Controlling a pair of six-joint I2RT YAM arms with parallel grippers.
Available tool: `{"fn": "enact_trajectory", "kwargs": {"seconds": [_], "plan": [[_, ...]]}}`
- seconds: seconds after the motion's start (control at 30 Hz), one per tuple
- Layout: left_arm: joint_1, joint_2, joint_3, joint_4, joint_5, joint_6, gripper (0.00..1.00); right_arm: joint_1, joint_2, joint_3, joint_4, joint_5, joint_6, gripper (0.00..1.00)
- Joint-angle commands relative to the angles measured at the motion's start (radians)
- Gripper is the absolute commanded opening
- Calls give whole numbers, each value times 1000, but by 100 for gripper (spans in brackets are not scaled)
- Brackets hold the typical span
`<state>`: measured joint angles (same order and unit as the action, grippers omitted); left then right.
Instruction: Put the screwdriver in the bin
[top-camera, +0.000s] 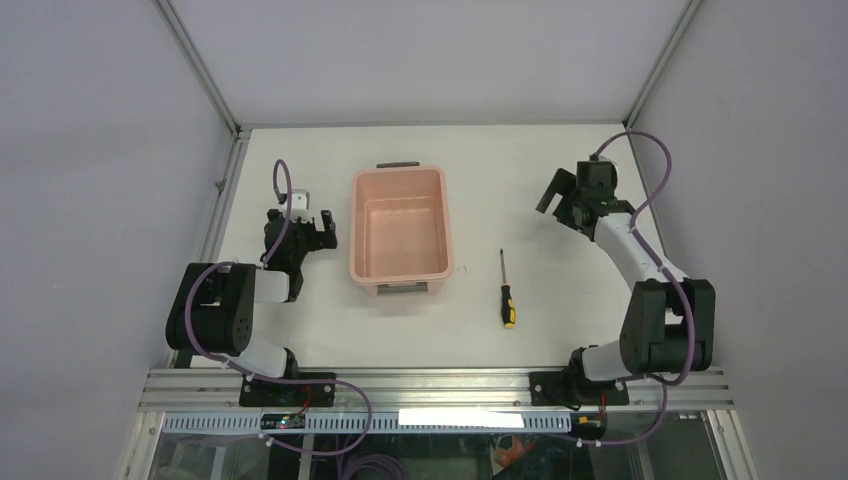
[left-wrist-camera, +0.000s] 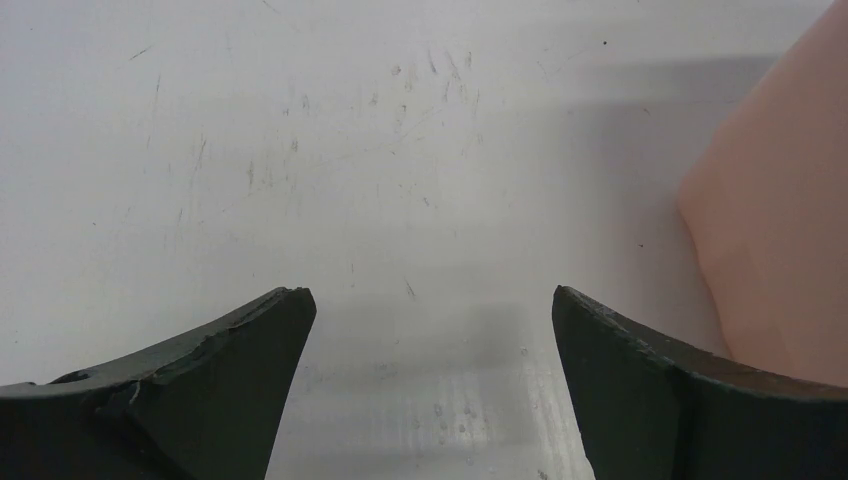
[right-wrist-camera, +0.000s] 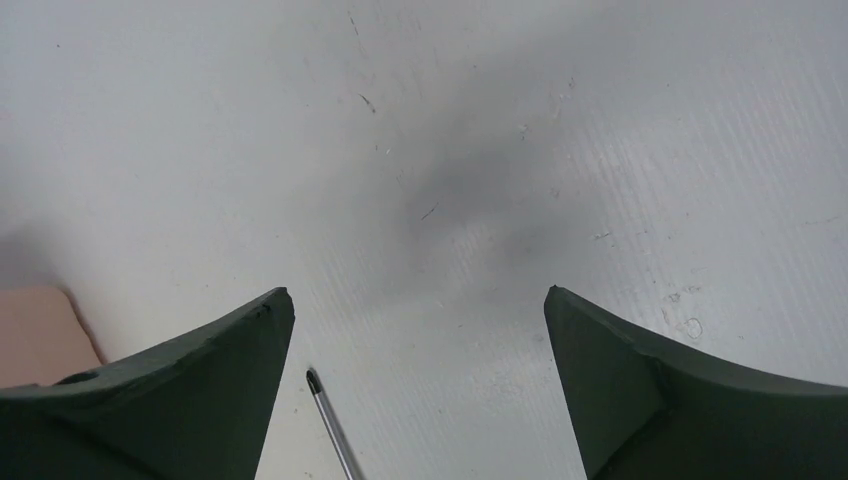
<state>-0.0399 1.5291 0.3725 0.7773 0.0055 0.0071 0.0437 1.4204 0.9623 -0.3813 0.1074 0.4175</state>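
Note:
The screwdriver (top-camera: 506, 291) lies on the white table right of the bin, its thin shaft pointing away and its black-and-yellow handle toward the near edge. The pale pink bin (top-camera: 399, 228) stands in the middle, empty inside, a grey handle at each short end. My right gripper (top-camera: 560, 201) is open and empty, above the table beyond and to the right of the screwdriver. The right wrist view shows only the shaft's tip (right-wrist-camera: 328, 420), close to the left finger. My left gripper (top-camera: 322, 228) is open and empty just left of the bin, whose wall (left-wrist-camera: 780, 230) shows in the left wrist view.
White walls and metal frame posts bound the table at the back and sides. An aluminium rail (top-camera: 430, 385) with both arm bases runs along the near edge.

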Motion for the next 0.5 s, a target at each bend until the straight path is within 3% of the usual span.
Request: {"fn": "enact_trajectory", "kwargs": {"seconds": [0.0, 0.13, 0.3, 0.47], "plan": [[-7, -22, 11, 27, 10, -16, 99, -3, -99, 10, 45, -24, -2, 99], [-7, -21, 11, 26, 10, -16, 99, 61, -238, -46, 18, -67, -5, 99], [-7, -21, 11, 27, 10, -16, 99, 323, -398, -149, -110, 139, 53, 99], [-6, -21, 11, 27, 10, -16, 99, 509, -482, -288, -199, 159, 226, 99]]}}
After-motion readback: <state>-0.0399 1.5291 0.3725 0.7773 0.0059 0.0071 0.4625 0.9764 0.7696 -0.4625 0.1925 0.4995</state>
